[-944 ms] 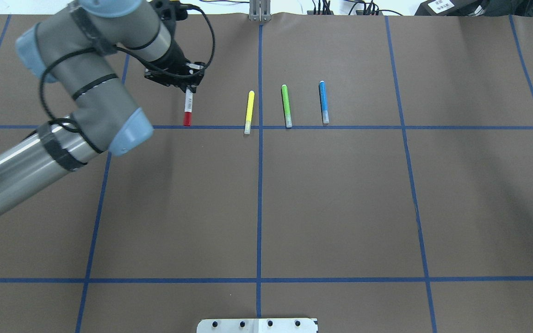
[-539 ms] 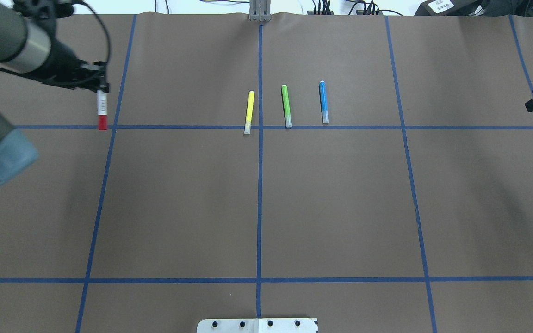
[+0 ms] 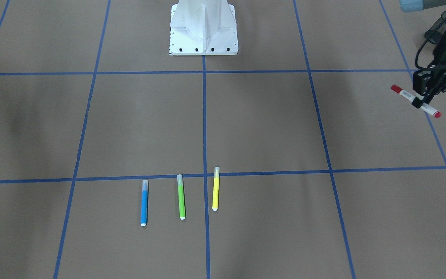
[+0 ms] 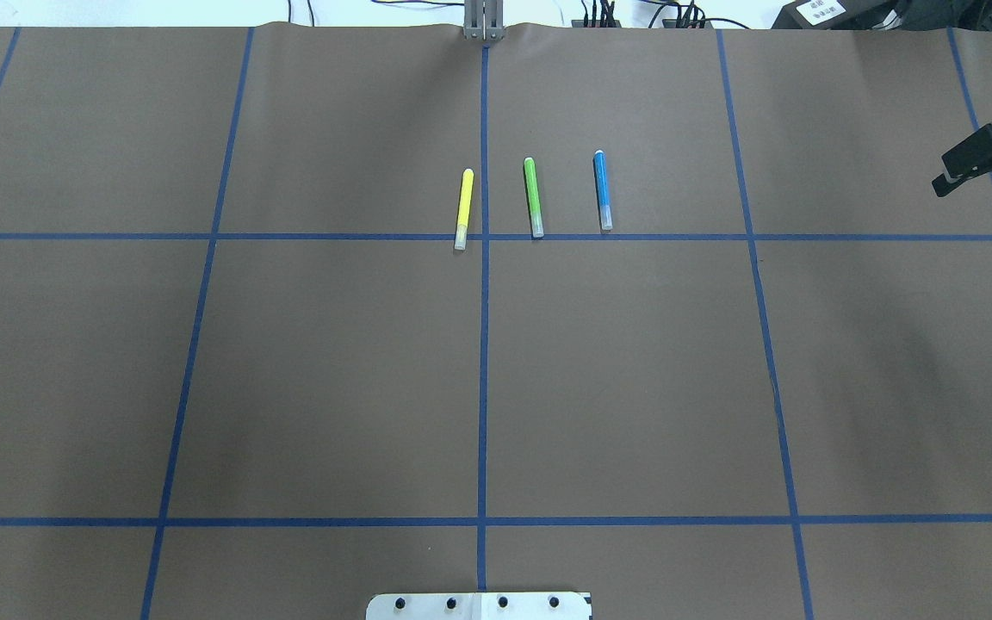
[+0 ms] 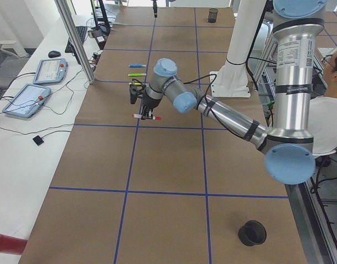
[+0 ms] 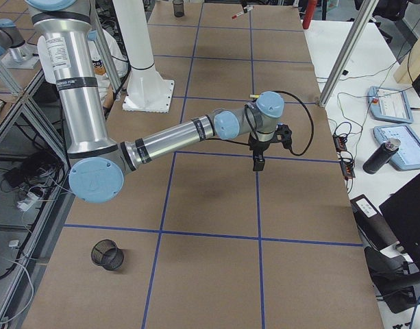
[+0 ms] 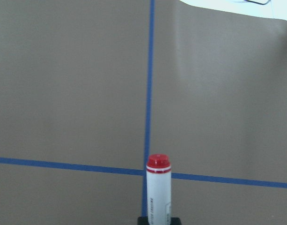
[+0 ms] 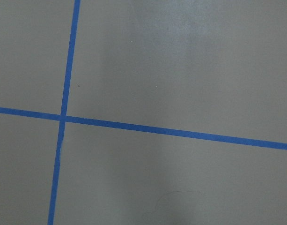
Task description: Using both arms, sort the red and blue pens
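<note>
Three pens are seen lying side by side low in the front-facing view, left of centre: the blue pen (image 3: 144, 202), a green pen (image 3: 181, 197) and a yellow pen (image 3: 215, 188). The blue pen's long axis runs up and down the frame, with its white tip at the bottom and its pale cap uppermost, just under a blue tape line (image 3: 269, 172).

Farther up, at the right edge, the left gripper (image 3: 420, 102) is pointed downward and is closed across the barrel of the red pen (image 3: 405, 94). This pen is held roughly level, its long axis slanting from upper left to lower right, with a red end showing on each side of the fingers. In the left wrist view it juts straight up from the bottom edge, red end uppermost.

In the left side view the left arm (image 5: 228, 115) is stretched long and low from the right edge towards the middle of the frame, the wrist bent down.

At the upper right of the overhead view the right gripper (image 4: 978, 172) is seen with its fingers apparently parted and nothing between them. In the right side view the right arm (image 6: 168, 140) is reached out level, its wrist turned straight down.

At the top of the front-facing view the white pedestal (image 3: 203, 29) is seen standing on the table (image 3: 265, 124).
</note>
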`<state>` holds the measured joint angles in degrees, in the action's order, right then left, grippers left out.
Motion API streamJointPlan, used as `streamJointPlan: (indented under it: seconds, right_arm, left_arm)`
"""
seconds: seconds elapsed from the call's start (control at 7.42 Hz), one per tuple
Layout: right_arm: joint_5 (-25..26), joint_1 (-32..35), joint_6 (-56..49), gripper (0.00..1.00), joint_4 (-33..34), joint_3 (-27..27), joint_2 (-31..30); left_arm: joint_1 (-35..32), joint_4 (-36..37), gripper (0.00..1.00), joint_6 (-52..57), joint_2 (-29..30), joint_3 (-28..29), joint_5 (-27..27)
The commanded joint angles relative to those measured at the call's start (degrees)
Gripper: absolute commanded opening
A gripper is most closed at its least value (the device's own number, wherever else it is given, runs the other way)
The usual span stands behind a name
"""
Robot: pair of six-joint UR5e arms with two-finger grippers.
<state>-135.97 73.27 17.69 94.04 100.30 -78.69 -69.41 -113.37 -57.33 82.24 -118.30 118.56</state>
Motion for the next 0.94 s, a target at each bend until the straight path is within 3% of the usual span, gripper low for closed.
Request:
streamJointPlan:
  seconds: [0.0, 0.4, 0.81]
  right_arm:
    - [0.00, -0.14, 0.07, 1.00, 0.00, -0.54, 0.38]
    - [0.09, -0.14, 0.07, 1.00, 0.00, -0.54, 0.38]
    - [0.26, -0.05, 0.07, 1.00, 0.00, 0.07, 0.38]
  left_arm:
    - [-7.20, -9.55, 0.00, 0.02, -11.27, 4.02, 0.62]
    - [-24.41, -25.16, 0.00, -0.06, -19.81, 13.42, 7.11]
    - [-30.24, -42.38, 0.00, 0.46, -29.21, 19.14, 6.16]
